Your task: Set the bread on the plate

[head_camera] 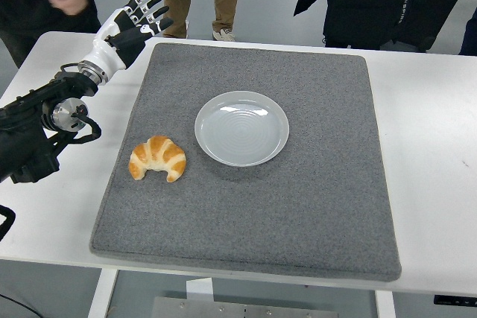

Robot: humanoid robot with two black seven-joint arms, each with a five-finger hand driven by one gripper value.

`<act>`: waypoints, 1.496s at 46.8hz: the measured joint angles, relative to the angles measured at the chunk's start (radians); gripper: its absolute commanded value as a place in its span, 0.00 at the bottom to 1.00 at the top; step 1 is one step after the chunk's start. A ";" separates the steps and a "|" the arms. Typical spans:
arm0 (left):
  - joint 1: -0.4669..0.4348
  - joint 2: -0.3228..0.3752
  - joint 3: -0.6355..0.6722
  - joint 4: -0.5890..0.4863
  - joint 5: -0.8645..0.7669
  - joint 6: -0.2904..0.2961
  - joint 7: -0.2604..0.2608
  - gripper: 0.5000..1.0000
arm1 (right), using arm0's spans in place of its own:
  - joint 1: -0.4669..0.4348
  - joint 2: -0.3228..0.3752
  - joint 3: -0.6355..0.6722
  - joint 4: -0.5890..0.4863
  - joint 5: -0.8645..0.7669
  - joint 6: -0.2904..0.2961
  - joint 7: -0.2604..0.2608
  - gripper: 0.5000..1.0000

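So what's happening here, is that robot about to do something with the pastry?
Nothing is being held yet. The robot's left hand is raised over the far left corner of the table, fingers spread and empty. A croissant lies on the grey mat, just left of a white plate that has nothing on it. The two are close but not touching. The right arm is out of view. A few people stand behind the table.

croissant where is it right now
In the head view, the croissant lies on the grey mat, left of centre, just down-left of the empty white plate, not touching it.
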 measured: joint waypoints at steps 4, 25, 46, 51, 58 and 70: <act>0.000 -0.001 0.003 0.000 0.000 0.001 0.000 0.99 | 0.000 0.000 0.000 0.000 0.000 0.000 0.000 0.90; -0.001 -0.002 0.004 0.000 0.001 0.003 0.000 0.99 | 0.000 0.000 0.000 0.000 0.000 0.000 0.000 0.90; -0.001 0.004 0.000 0.002 -0.002 0.003 0.000 0.99 | 0.000 0.000 0.000 0.000 0.000 0.000 0.000 0.90; 0.001 0.005 -0.001 0.002 -0.006 0.003 -0.001 0.99 | 0.000 0.000 0.000 0.000 0.000 0.000 0.000 0.90; 0.001 0.005 -0.003 0.003 -0.008 -0.002 -0.001 0.99 | 0.000 0.000 0.000 0.000 0.001 0.000 0.000 0.90; 0.003 0.006 -0.009 -0.002 -0.011 -0.004 -0.002 0.99 | 0.000 0.000 0.000 0.000 0.001 0.000 0.000 0.90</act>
